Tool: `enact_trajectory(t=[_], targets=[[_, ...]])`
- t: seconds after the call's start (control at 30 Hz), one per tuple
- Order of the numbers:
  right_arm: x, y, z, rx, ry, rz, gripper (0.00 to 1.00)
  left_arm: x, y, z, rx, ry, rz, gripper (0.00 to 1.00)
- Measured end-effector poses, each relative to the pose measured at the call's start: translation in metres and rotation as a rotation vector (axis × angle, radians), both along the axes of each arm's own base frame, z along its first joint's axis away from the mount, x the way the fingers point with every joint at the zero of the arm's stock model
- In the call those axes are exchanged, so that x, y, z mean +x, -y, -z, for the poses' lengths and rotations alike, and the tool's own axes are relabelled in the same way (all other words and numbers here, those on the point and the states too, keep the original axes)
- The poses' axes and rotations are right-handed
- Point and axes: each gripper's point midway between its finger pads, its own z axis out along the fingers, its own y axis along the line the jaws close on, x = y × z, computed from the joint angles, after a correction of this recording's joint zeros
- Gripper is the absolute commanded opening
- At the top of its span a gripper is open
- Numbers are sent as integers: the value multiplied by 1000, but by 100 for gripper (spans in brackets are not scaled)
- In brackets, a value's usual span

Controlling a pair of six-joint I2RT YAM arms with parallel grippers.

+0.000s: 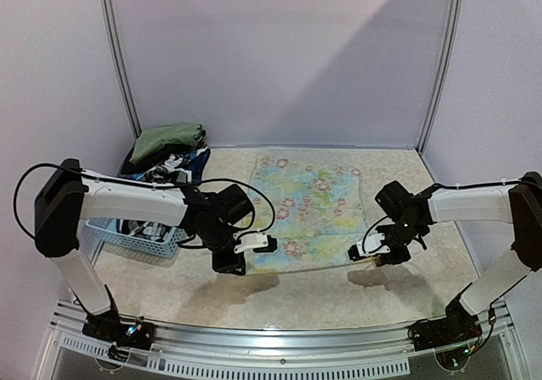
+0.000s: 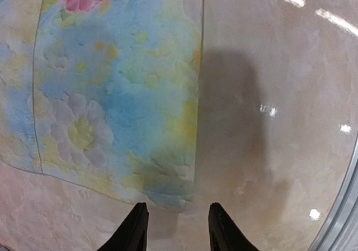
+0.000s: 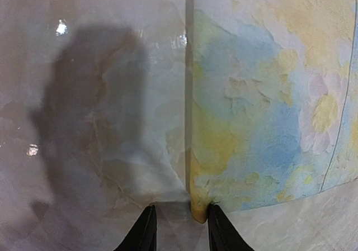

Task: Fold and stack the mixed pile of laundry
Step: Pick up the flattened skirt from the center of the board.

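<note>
Top external view, and the pale floral cloth (image 1: 305,202) is laid out flat in the middle of the worktop (image 1: 322,304), with one of my arms at each of its near corners. Over on the left side sits the light blue basket (image 1: 127,238), partly hidden behind my left arm, and a bit of black-and-white checked cloth (image 1: 140,226) shows inside it. Behind the arm an olive-green piece (image 1: 169,139) tops a heap, with a dark blue printed piece (image 1: 193,164) under it. Whether that heap sits in the basket's far end or on the worktop beyond it, I can't tell, because my arm covers the join. Down to the left wrist view: my left jaws are spread, with bare worktop in the gap. The cloth's corner lies just ahead of my left fingertips (image 2: 136,228), and nothing is pinched. Right wrist view now: my right jaws are spread too. The yellow corner of the cloth pokes in close beside the inner face of one of my right fingertips (image 3: 215,223). The other fingertip stands apart from it over bare worktop, so there is no pinch.
</note>
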Motion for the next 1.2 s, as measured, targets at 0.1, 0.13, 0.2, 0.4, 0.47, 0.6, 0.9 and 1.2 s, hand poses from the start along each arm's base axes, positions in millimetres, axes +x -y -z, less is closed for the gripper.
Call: enact_trajectory(t=[0.1, 0.13, 0.2, 0.4, 0.47, 0.6, 0.9, 1.2], targets=[[2, 0, 2, 0, 13, 1, 33, -2, 2, 5, 11, 4, 10, 38], [3, 0, 2, 0, 17, 2, 33, -2, 3, 5, 12, 6, 12, 38], [5, 0, 2, 0, 28, 3, 33, -2, 3, 7, 14, 11, 17, 37], [10, -2, 3, 9, 58, 2, 24, -7, 0, 16, 56, 33, 48, 35], [11, -2, 3, 11, 64, 3, 21, -11, -3, 21, 76, 39, 64, 35], [11, -2, 3, 16, 72, 3, 16, -17, -7, 27, 107, 52, 91, 34], [12, -3, 3, 22, 89, 25, 13, -10, -2, 26, 151, 165, 122, 37], [10, -3, 3, 22, 95, 36, 13, 4, -11, 12, 238, 261, 96, 56]])
